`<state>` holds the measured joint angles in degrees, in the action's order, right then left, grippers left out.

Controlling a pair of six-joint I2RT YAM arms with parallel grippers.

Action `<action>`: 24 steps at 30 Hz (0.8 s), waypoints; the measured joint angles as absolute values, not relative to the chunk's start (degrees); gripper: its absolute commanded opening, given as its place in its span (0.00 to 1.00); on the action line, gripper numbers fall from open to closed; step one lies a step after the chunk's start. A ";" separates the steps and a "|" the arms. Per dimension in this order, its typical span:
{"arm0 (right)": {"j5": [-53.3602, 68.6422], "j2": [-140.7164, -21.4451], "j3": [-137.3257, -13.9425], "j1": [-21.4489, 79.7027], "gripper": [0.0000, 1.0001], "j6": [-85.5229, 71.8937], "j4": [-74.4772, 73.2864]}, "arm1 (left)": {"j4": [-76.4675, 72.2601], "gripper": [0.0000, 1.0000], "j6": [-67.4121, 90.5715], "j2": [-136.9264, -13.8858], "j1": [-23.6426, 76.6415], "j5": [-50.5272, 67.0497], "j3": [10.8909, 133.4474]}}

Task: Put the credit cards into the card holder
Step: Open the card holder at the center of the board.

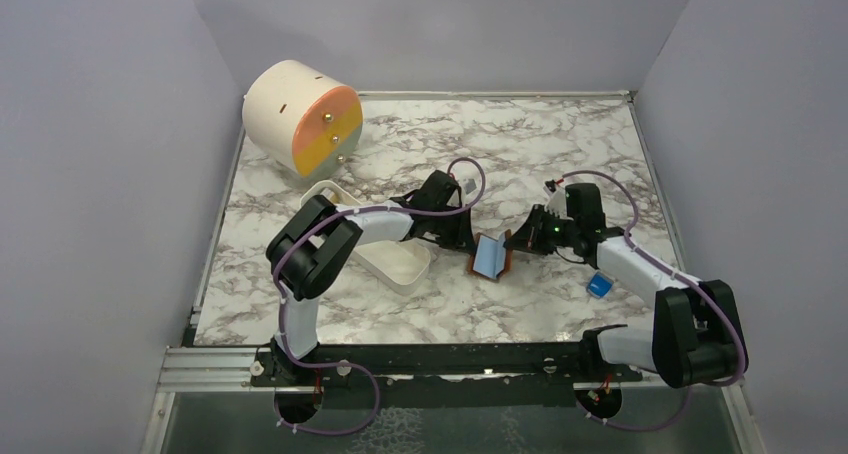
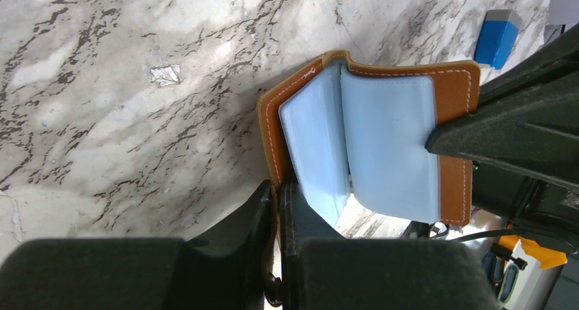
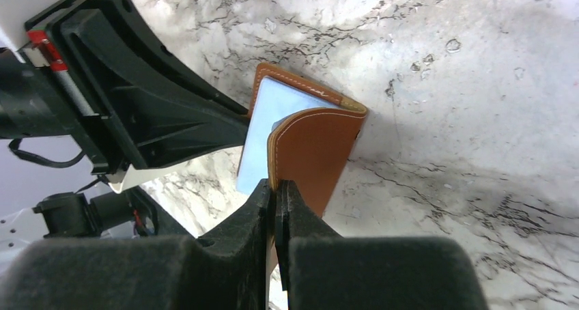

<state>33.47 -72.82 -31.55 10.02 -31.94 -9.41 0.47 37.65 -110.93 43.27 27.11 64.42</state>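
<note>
wallet (image 1: 491, 256): mid-table (image 1: 560, 154), open in a V, pale-blue pockets showing | left gripper (image 2: 278, 207): clamped on one flap's edge | right gripper (image 3: 276, 207): clamped on the other flap | tray (image 1: 400, 264): just left of wallet | blue block (image 1: 600, 286): well right of wallet

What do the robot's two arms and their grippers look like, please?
The left arm and right arm share one build: bulky black joint housings joined by smooth white links, with a thin purple cable looping along each. The left gripper and right gripper are matt black plastic, each with two wedge-shaped fingers. A small green light glows near the right one.
</note>
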 measured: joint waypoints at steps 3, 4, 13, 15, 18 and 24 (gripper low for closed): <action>30.98 -72.29 -32.71 10.07 0.07 -30.96 -12.19 | 0.45 0.00 37.80 -110.26 43.48 26.87 64.36; 30.13 -72.20 -33.17 10.07 0.10 -30.61 -13.23 | 0.45 0.00 37.80 -110.04 43.53 26.76 64.34; 22.98 -72.36 -34.50 10.15 0.16 -28.12 -20.47 | 0.58 0.00 37.78 -109.73 43.64 26.30 63.88; 23.00 -72.36 -34.54 10.15 0.14 -27.90 -20.53 | 0.58 0.00 37.78 -109.73 43.64 26.30 63.88; 24.67 -72.29 -34.54 10.15 0.15 -28.01 -19.88 | 0.58 0.00 37.78 -109.73 43.64 26.28 63.88; 28.18 -70.35 -33.93 10.15 0.21 -29.32 -17.87 | 0.62 0.00 37.76 -109.73 43.64 26.26 63.88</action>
<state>28.18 -70.35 -33.93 10.15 -29.32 -17.87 0.62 37.76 -109.73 43.64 26.26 63.88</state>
